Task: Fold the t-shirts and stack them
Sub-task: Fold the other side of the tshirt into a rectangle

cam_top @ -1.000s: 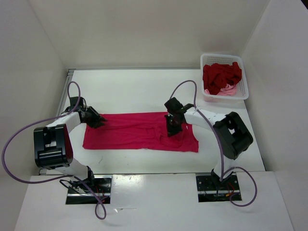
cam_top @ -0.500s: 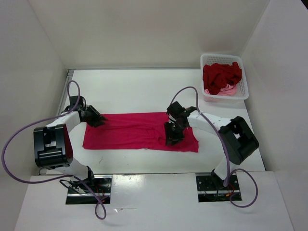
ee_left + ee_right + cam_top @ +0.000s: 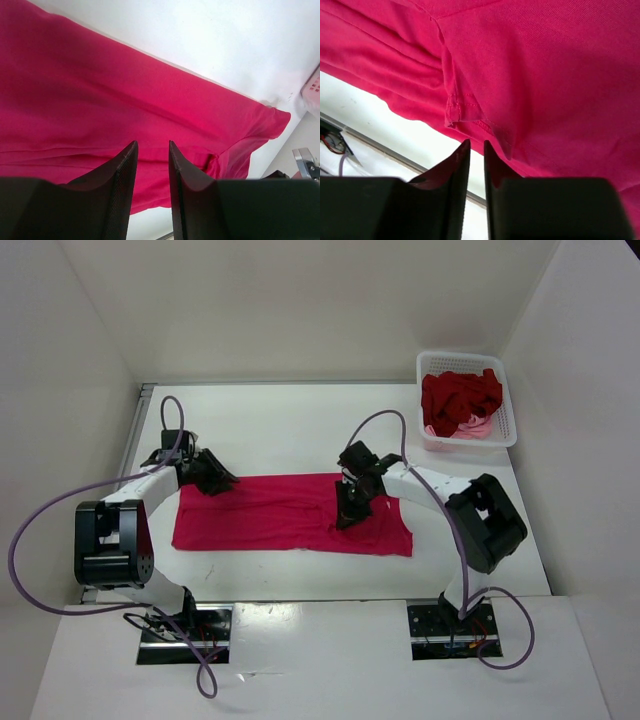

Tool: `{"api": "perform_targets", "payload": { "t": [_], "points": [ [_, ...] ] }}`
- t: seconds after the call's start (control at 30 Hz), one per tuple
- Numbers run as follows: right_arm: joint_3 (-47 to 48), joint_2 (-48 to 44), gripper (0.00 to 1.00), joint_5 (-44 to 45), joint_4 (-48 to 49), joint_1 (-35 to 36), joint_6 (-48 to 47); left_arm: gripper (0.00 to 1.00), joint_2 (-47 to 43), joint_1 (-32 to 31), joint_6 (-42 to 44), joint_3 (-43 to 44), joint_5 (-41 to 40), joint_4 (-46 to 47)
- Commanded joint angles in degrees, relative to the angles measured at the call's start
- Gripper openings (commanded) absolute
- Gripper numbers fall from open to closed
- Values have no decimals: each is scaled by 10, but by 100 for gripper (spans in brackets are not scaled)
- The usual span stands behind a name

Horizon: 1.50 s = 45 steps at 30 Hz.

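Left gripper (image 3: 222, 483): your jaws stand slightly apart, empty, at the magenta t-shirt's (image 3: 280, 512) far left corner.
Right gripper (image 3: 345, 518): narrowly parted, empty, just over its right half.

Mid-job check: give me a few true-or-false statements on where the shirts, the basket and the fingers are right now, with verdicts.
1. The magenta shirt lies flat on the table. True.
2. The basket is empty. False: a dark red shirt and a pink shirt lie in it.
3. The right fingers pinch a fold of the magenta shirt. False: the right wrist view shows them slightly apart with nothing between them.
4. The basket stands at the table's far right corner. True.
5. The left fingers hang over the basket. False: they are at the magenta shirt's far left corner, apart and holding nothing.
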Motion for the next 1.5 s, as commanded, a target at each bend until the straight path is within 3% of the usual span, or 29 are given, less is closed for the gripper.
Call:
{"api": "perform_targets", "payload": {
  "t": [0.0, 0.1, 0.17, 0.57, 0.67, 0.77, 0.87, 1.1, 1.17, 1.27, 1.3, 1.33, 1.47],
  "points": [
    [26, -5, 23, 3, 31, 11, 7, 38, -12, -1, -5, 3, 7, 7],
    [26, 7, 28, -4, 31, 11, 7, 38, -12, -1, -5, -8, 7, 12],
    [31, 7, 38, -4, 31, 11, 7, 38, -6, -7, -10, -8, 7, 12],
    [64, 58, 43, -10, 43, 11, 13, 38, -1, -7, -10, -14, 7, 17],
    [64, 64, 37, -10, 43, 16, 13, 38, -1, -7, -10, -14, 7, 17],
    [64, 64, 18, -15, 48, 16, 13, 38, 4, -7, -10, -14, 7, 22],
    [74, 69, 7, -15, 42, 22, 13, 38, 4, -7, -10, -14, 7, 22],
    [102, 64, 5, -71, 18, 43, 34, 39, 4, -7, -16, -14, 12, 28],
    [102, 64, 8, -104, 31, 43, 47, 39, 4, -7, -16, -8, 12, 28],
    [96, 71, 36, -112, 31, 48, 47, 39, 4, -7, -16, -8, 12, 28],
    [96, 78, 54, -112, 31, 48, 47, 39, 4, -7, -16, -2, 12, 28],
    [96, 78, 60, -99, 25, 48, 41, 39, 4, -7, -16, -2, 12, 22],
    [96, 44, 62, -82, 13, 31, 27, 42, 4, -12, -10, -2, 12, 22]
  ]
}}
